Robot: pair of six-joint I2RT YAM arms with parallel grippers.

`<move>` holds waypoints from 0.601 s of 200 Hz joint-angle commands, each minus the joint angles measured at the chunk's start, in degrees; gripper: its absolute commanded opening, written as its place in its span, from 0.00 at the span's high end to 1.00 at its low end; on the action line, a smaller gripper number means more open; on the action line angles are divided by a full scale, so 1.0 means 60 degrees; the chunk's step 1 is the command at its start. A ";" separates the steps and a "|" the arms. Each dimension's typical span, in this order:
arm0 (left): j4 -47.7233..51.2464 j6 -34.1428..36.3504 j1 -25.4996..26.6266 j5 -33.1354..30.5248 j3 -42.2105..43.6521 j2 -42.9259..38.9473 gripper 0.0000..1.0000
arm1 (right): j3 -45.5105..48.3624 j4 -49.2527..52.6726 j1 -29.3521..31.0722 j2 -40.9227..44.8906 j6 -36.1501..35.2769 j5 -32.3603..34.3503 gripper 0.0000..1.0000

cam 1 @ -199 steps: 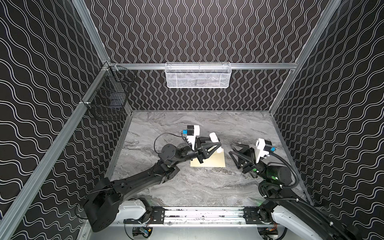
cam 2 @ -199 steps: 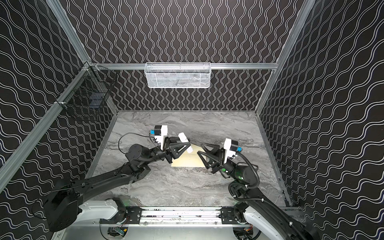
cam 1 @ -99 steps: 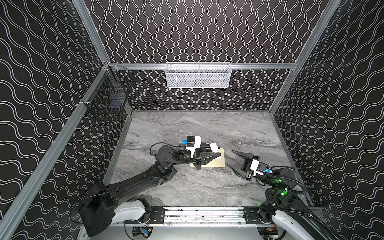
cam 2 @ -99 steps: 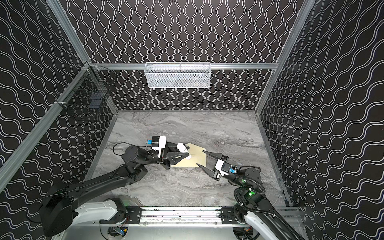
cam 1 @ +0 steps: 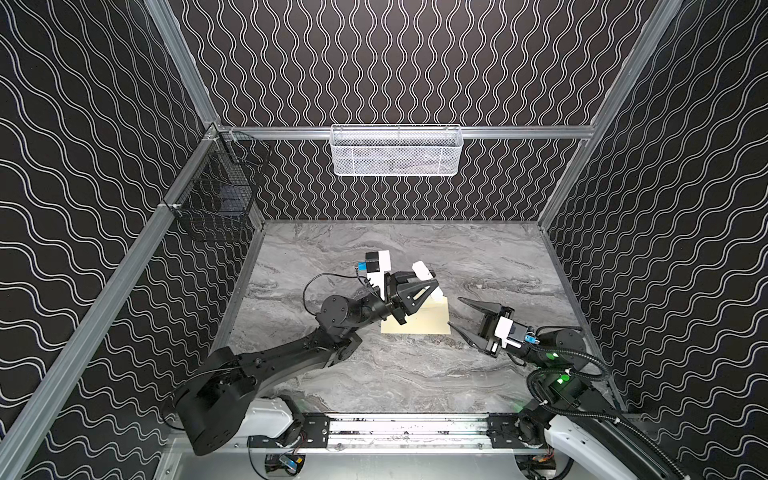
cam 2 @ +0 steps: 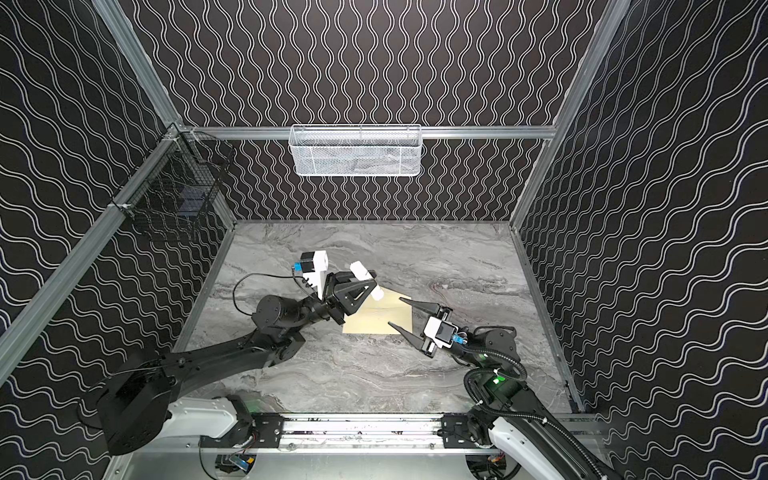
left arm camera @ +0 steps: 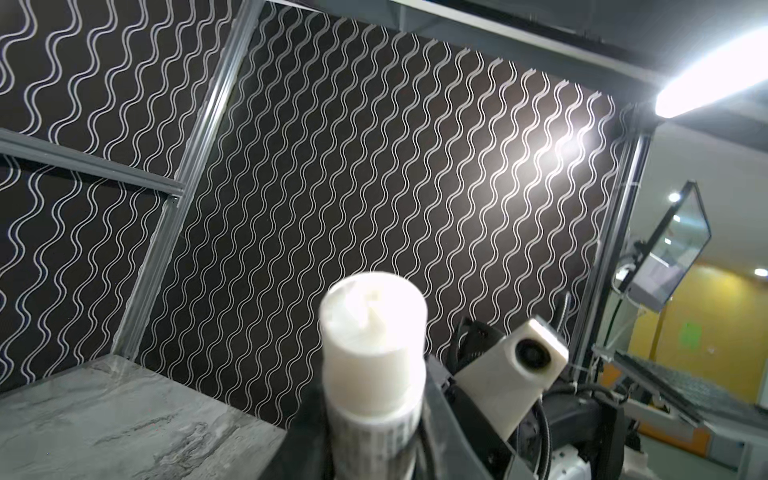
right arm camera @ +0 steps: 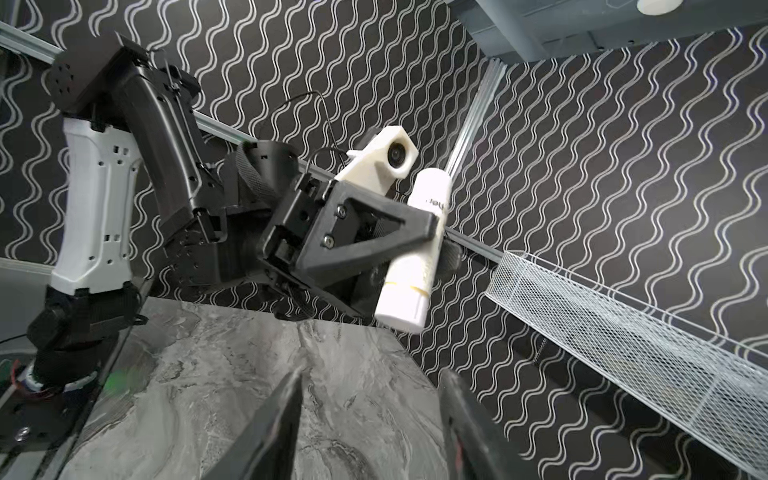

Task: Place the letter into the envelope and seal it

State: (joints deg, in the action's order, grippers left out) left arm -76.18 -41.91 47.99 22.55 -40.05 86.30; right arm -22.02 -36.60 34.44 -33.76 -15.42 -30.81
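Note:
The cream envelope (cam 1: 419, 322) (cam 2: 380, 318) lies flat on the marble table in both top views. High above its far edge, my left gripper (cam 1: 430, 284) (cam 2: 370, 282) is shut on a white cylindrical stick (cam 1: 423, 271) (left arm camera: 374, 345) (right arm camera: 415, 257), which is held tilted. The stick's lower end hangs over the envelope. My right gripper (cam 1: 454, 311) (cam 2: 395, 311) (right arm camera: 372, 376) stands open at the envelope's right edge, high over the table, with nothing between its fingers. The letter is out of view.
A white mesh basket (cam 1: 395, 151) hangs on the back wall. A black wire basket (cam 1: 216, 203) hangs in the left back corner. Patterned walls close off three sides, and a metal rail (cam 1: 407, 428) runs along the front.
The left gripper dipped the stick a little and has lifted it again. The right gripper drew back, still high and open, then edged toward the envelope's right edge.

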 commanded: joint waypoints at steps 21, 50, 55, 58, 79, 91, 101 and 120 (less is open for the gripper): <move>-0.1926 -0.1930 -0.0045 -0.0492 -0.0100 0.0702 1.00 | 0.0289 -0.2592 0.0064 -0.0334 0.4107 0.0323 0.52; -0.2025 -0.2203 -0.0056 -0.0761 -0.0067 0.0834 1.00 | 0.0619 -0.2446 0.0718 -0.0078 0.1803 0.1419 0.50; -0.2014 -0.2314 -0.0051 -0.0780 -0.0089 0.0869 1.00 | 0.0623 -0.2113 0.0889 -0.0033 0.0795 0.1512 0.49; -0.2010 -0.2395 -0.0054 -0.0794 -0.0103 0.0890 1.00 | 0.0612 -0.1868 0.1000 0.0003 0.0015 0.1589 0.48; -0.1353 -0.3306 -0.0094 -0.1074 -0.0270 0.1003 1.00 | 0.0355 -0.0673 0.1707 -0.0013 -0.3062 0.3085 0.43; -0.0779 -0.3691 -0.0145 -0.1167 -0.0383 0.0999 1.00 | 0.0364 -0.1007 0.1915 -0.0235 -0.3737 0.3457 0.43; -0.0410 -0.3862 -0.0174 -0.1221 -0.0453 0.0936 1.00 | 0.0525 -0.1954 0.2085 -0.0644 -0.4138 0.3864 0.43; -0.0053 -0.4057 -0.0175 -0.1237 -0.0598 0.0888 1.00 | 0.0738 -0.3563 0.2377 -0.1494 -0.4924 0.4494 0.43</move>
State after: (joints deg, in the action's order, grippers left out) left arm -80.51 -61.93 47.11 16.32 -42.44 91.94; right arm -18.59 -46.65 47.13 -38.48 -32.18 -11.53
